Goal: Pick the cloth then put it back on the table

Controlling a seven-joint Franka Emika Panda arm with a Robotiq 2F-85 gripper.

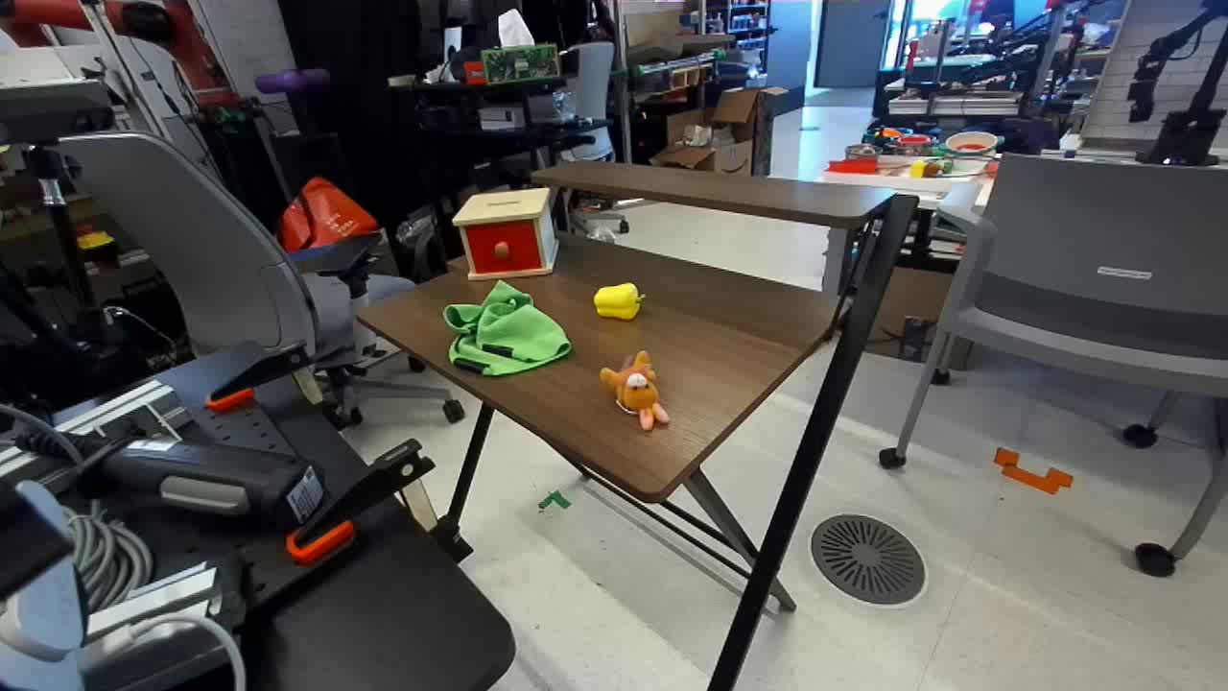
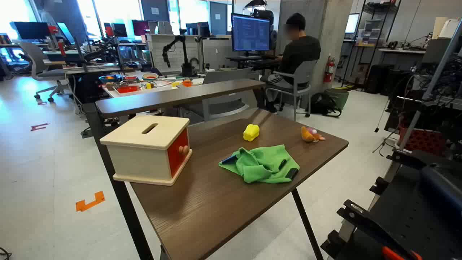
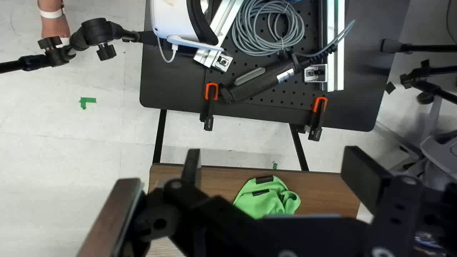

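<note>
A green cloth (image 1: 508, 336) with dark labels lies crumpled on the brown table (image 1: 729, 297). The cloth (image 2: 265, 164) also shows on the table (image 2: 202, 206) in an exterior view. In the wrist view the cloth (image 3: 262, 203) lies on the table (image 3: 321, 189), its lower part hidden by the gripper body. My gripper (image 3: 273, 159) is open, with its two black fingers wide apart and nothing between them. It is above the table, apart from the cloth. Neither exterior view shows the gripper.
A wooden box (image 2: 140, 155) with a red drawer, a yellow pepper (image 1: 619, 301) and an orange plush toy (image 1: 635, 389) stand around the cloth. A raised shelf (image 1: 710, 190) runs along the table. A black workbench (image 3: 250, 110) with clamps and cables stands nearby.
</note>
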